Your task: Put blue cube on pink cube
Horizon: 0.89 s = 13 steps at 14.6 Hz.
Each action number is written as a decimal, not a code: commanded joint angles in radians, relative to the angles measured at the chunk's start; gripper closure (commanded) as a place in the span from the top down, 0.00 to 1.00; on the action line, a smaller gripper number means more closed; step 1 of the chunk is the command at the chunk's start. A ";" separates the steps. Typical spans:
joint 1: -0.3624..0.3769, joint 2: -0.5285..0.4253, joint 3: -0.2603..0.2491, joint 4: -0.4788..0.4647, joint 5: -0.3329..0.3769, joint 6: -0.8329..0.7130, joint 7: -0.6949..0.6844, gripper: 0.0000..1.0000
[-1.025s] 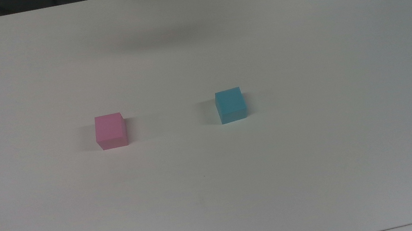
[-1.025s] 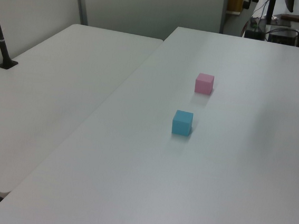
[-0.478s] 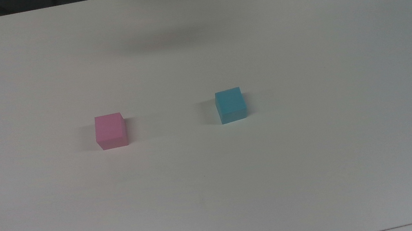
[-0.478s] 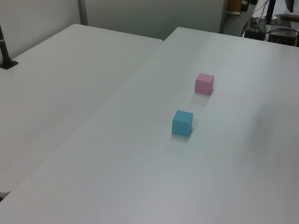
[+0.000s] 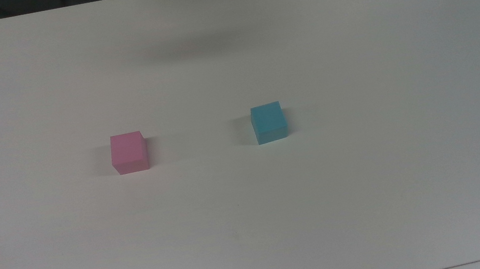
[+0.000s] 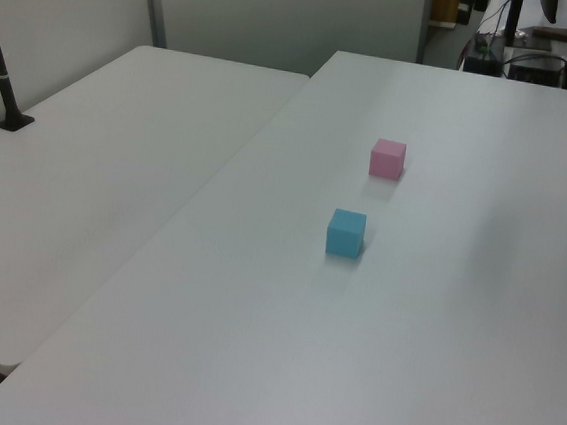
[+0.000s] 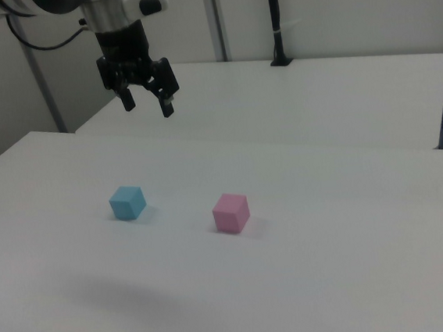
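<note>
So far, no part of the stacking is accomplished. The blue cube [image 5: 269, 122] rests flat on the white table [image 5: 372, 181], to the top view's right of the pink cube [image 5: 128, 152], and the two are well apart with bare surface between them. In the left view the blue cube [image 6: 346, 233] lies nearer the camera and the pink cube [image 6: 387, 158] farther back; in the right view the blue cube [image 7: 127, 202] sits to the right view's left of the pink cube [image 7: 231, 212].

The gripper [image 7: 146, 102] hangs high above the table in the right view, with its jaws spread open and holding nothing, above and behind the blue cube.

Remaining, as judged from this layout: descent to the blue cube, grasp, lift, transfer over the pink cube, and release on its upper face.

Compared with the earlier frames of the top and left views, neither cube has shifted; only the soft shadow [image 5: 202, 46] on the table's far part appears slightly displaced.
</note>
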 commanded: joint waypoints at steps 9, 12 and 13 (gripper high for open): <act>0.006 0.003 0.051 0.001 -0.014 -0.026 -0.011 1.00; 0.009 0.002 0.054 -0.013 -0.015 -0.028 -0.043 1.00; 0.026 0.003 0.058 -0.018 -0.012 -0.020 -0.040 1.00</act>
